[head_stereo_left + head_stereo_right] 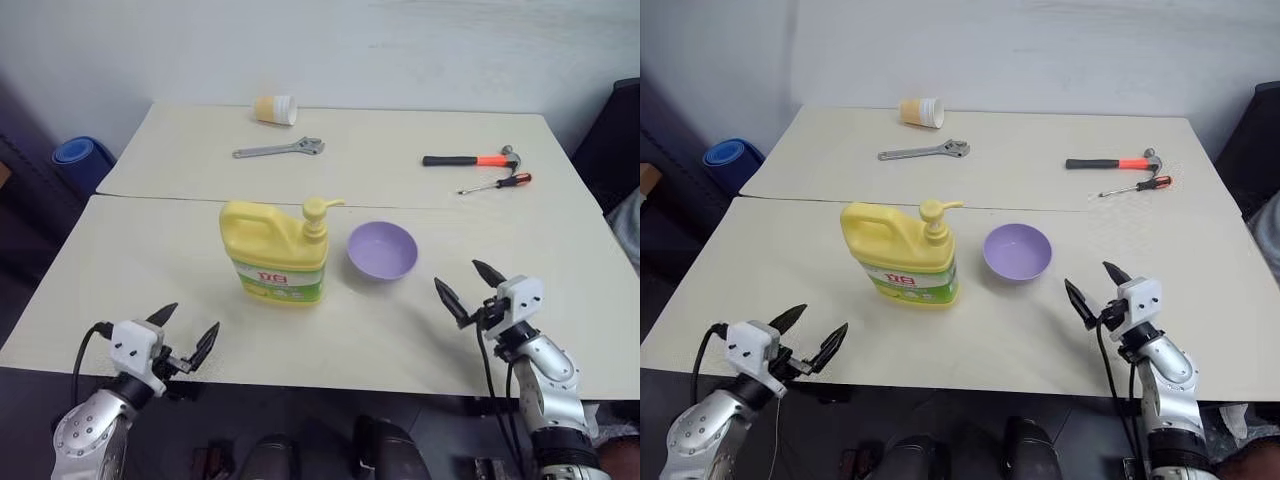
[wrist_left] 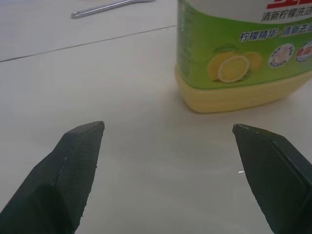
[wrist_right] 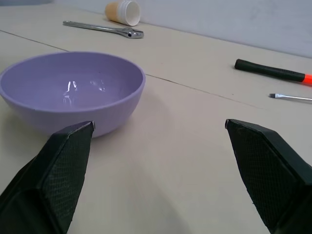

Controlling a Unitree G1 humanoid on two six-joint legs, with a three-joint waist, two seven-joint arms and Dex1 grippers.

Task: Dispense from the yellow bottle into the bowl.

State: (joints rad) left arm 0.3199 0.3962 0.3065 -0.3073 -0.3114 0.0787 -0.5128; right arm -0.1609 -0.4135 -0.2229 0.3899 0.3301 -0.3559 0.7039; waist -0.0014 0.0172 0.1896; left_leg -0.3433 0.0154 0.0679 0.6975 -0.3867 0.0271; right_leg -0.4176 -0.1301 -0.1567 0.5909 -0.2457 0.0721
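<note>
Pale cream table (image 1: 150, 270) against a plain whitish wall, made of two tops joined along a seam running crosswise just behind the yellow bottle (image 1: 275, 252). Yellow bottle upright near the middle of the front top, handle on the robot's left, pump top with its spout turned toward the right, green-and-white label with red characters facing the robot. Bowl (image 1: 381, 249) just to the right of the bottle, lavender, upright, close beside it but apart, nothing visible inside but a glint of light.

Beyond the bottle on the far top: silver adjustable wrench (image 1: 279, 149) lying flat, and farther back a small pale yellow cup (image 1: 274, 109) tipped on its side. Far to the right of the bottle and behind the bowl, a hammer (image 1: 470, 159) with black and orange handle, and a small screwdriver (image 1: 496, 184) just in front of it. Blue roll (image 1: 80, 154) on the floor well to the left of the bottle, past the table edge.

Left gripper (image 1: 188, 334) low at the front table edge, in front and to the left of the bottle, fingers spread wide, holding nothing. Right gripper (image 1: 470, 287) in front and to the right of the bowl, above the table, fingers likewise spread wide and empty.
</note>
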